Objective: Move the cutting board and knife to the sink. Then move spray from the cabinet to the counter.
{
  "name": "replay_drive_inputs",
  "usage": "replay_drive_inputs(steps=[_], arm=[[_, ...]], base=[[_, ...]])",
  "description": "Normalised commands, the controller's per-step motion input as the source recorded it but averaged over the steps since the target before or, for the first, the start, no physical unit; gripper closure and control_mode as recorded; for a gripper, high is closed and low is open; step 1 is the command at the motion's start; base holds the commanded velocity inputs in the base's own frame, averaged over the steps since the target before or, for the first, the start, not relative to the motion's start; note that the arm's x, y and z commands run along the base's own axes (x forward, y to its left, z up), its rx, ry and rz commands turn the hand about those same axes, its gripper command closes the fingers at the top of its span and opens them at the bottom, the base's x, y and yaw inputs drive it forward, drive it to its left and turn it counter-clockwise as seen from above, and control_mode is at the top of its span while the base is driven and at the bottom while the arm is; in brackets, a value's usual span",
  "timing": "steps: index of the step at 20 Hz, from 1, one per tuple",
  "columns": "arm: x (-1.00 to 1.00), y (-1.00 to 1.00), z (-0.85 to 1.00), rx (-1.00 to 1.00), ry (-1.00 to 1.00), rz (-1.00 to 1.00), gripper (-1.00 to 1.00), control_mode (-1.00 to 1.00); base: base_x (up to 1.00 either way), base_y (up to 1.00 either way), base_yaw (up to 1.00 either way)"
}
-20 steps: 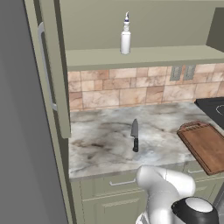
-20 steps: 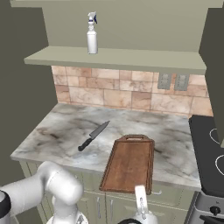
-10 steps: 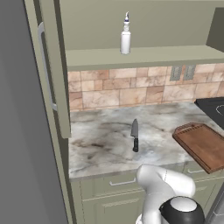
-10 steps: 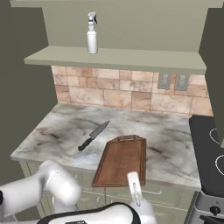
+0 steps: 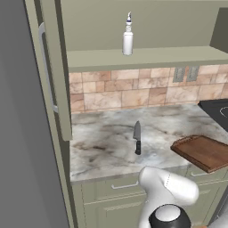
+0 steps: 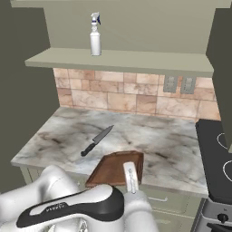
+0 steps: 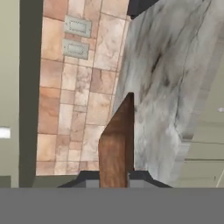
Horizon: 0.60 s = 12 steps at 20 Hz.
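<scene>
The board (image 5: 204, 151) is reddish-brown wood. The knife (image 5: 137, 137) has a grey blade and black handle. The counter (image 5: 102, 147) is pale grey marble with dark veins.

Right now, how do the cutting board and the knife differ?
The cutting board is large, reddish-brown wood and clamped between the gripper fingers, tilted off the counter; the knife is small, grey-bladed with a black handle, lying flat and untouched. Both are at the same marble counter.
</scene>
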Motion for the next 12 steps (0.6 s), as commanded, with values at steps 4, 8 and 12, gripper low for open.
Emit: replay_drive_inputs(steps=[4,8,12], arm=[[0.00,0.18,0.06,0.12,0.03,0.02,1.00,-1.00],[0.00,0.12,0.08,0.18,0.00,0.06,1.00,-1.00],[0.00,0.10,0.09,0.20,0.00,0.08,1.00,-1.00]], base=[[0.00,0.00,0.00],[0.00,0.00,0.00],[0.00,0.00,0.00]])
